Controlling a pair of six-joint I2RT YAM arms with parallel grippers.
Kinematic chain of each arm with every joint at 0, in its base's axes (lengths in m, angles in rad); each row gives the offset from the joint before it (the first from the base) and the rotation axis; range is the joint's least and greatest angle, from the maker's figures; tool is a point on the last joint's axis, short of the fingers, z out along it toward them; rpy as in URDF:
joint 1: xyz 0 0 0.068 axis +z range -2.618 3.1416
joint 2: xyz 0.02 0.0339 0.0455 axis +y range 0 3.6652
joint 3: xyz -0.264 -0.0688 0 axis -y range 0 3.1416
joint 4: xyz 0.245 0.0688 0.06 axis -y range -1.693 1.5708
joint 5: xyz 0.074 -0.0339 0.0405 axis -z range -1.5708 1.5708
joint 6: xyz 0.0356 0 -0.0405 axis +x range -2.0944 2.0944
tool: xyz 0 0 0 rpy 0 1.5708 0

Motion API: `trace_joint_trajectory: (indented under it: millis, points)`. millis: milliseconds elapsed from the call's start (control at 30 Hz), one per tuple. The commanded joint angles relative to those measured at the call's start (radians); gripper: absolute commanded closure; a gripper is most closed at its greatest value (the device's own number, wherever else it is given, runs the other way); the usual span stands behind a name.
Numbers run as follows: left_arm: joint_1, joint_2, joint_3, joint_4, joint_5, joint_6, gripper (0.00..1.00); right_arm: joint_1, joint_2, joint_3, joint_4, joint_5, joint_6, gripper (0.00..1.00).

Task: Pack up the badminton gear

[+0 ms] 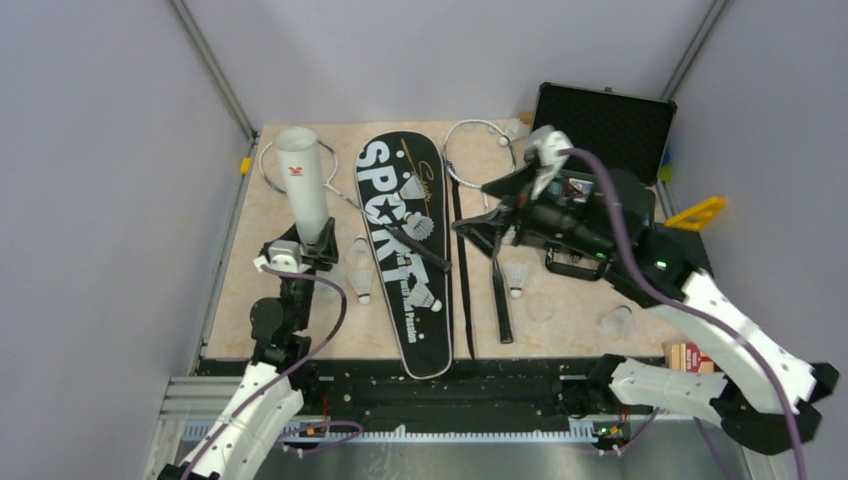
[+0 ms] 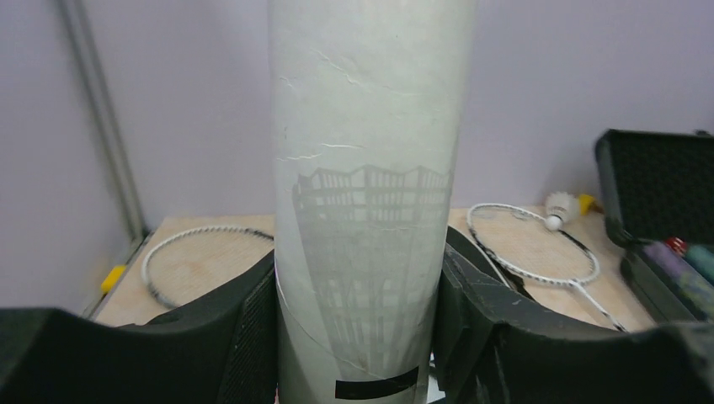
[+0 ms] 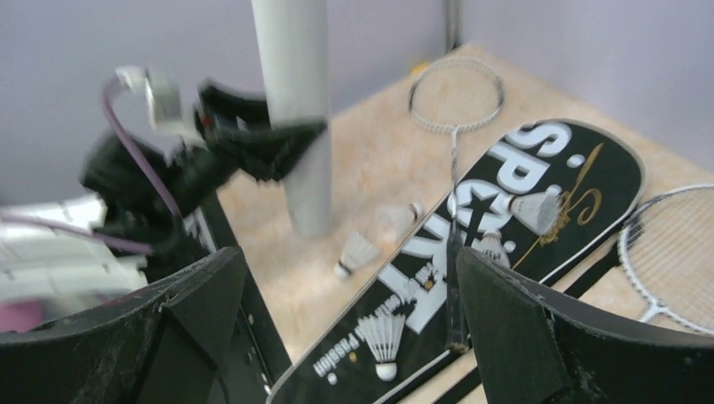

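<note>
A white tube (image 1: 305, 185) is held upright in the air over the table's left, with my left gripper (image 1: 305, 250) shut on its lower part. In the left wrist view the tube (image 2: 366, 194) fills the gap between both pads. The black bag lettered "SPORT" (image 1: 405, 250) lies flat mid-table. One racket (image 1: 275, 165) lies behind the tube, its handle crossing the bag. A second racket (image 1: 480, 150) lies right of the bag. Shuttlecocks (image 1: 360, 283) (image 1: 515, 280) (image 1: 617, 320) rest on the table. My right gripper (image 1: 488, 212) hovers open over the bag's right edge (image 3: 505, 210), holding nothing.
An open black case (image 1: 600, 120) stands at the back right, and another shuttlecock (image 2: 560, 206) lies near it. A yellow triangle (image 1: 697, 212) and a small wooden box (image 1: 690, 357) sit at the right edge. Grey walls close in at the back, left and right.
</note>
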Motion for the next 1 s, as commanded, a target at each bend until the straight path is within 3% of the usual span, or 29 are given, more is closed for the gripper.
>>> trace_joint_trajectory:
  millis: [0, 200, 433, 700, 833, 967]
  points:
    - [-0.001, -0.032, 0.086, -0.035, -0.290, -0.093, 0.63, 0.003, 0.194, -0.143, 0.142, -0.284, -0.243, 0.01]
    - [-0.001, -0.111, 0.120, -0.186, -0.283, -0.078, 0.64, 0.004, 0.563, -0.050, 0.311, -0.588, -0.488, 0.01]
    - [-0.001, -0.192, 0.126, -0.280, -0.266, -0.058, 0.64, 0.013, 0.961, 0.176, 0.294, -0.670, -0.548, 0.03]
    - [-0.001, -0.246, 0.101, -0.287, -0.226, -0.055, 0.63, 0.056, 1.097, 0.263, 0.230, -0.770, -0.699, 0.07]
    - [-0.001, -0.233, 0.100, -0.282, -0.226, -0.058, 0.63, 0.076, 1.172, 0.361, 0.104, -0.729, -0.769, 0.07]
    - [-0.001, -0.212, 0.101, -0.278, -0.234, -0.051, 0.63, 0.085, 1.231, 0.410, 0.091, -0.653, -0.760, 0.08]
